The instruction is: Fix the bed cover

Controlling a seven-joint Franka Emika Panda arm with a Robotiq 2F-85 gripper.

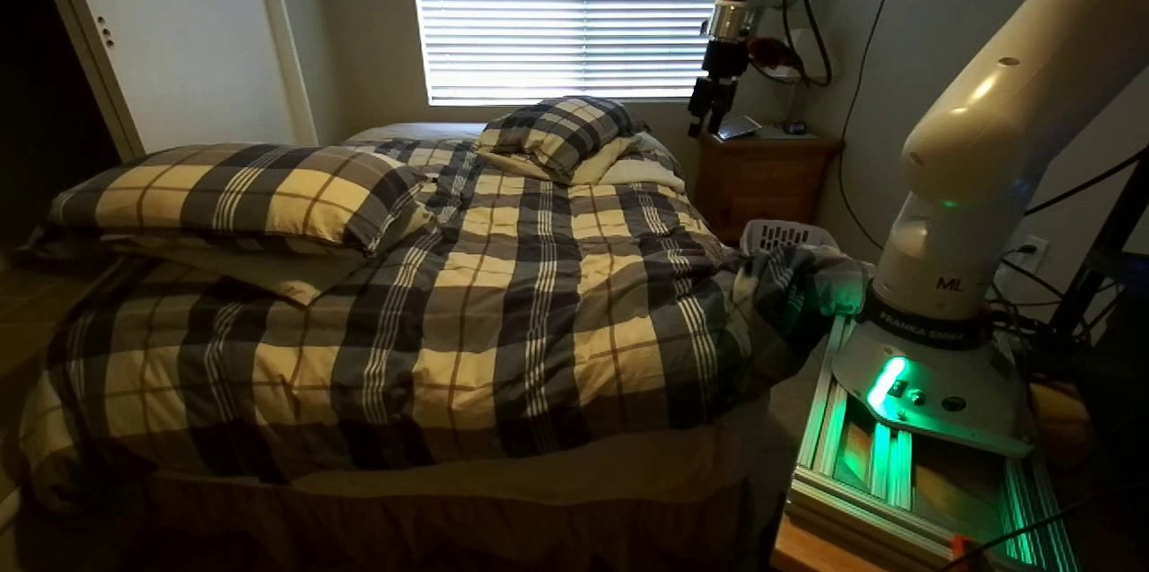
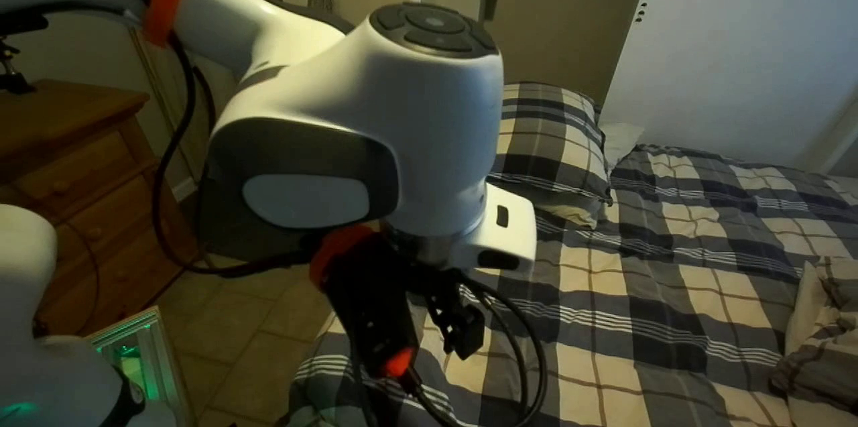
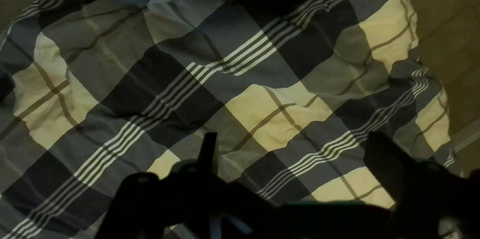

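Note:
The bed cover [image 1: 489, 312] is a large plaid comforter in cream and dark navy. It lies wrinkled across the bed in both exterior views [image 2: 643, 310]. Part of it bunches and hangs off the bed's side toward the robot base. In the wrist view the cover [image 3: 277, 115] fills most of the picture, with folds and an uneven edge at the right. My gripper [image 1: 706, 125] points down, above and apart from the cover, near the bed's side. In the wrist view its fingers [image 3: 291, 137] are wide apart with nothing between them. In an exterior view the arm partly hides the gripper [image 2: 462, 340].
Plaid pillows lie on the bed, at the near left [image 1: 251, 190] and far end [image 1: 565, 127]. A wooden nightstand [image 1: 763, 172] and a white basket [image 1: 785, 235] stand beside the bed. A wooden dresser [image 2: 94, 206] stands behind the robot. Tiled floor [image 2: 248, 320] borders the bed.

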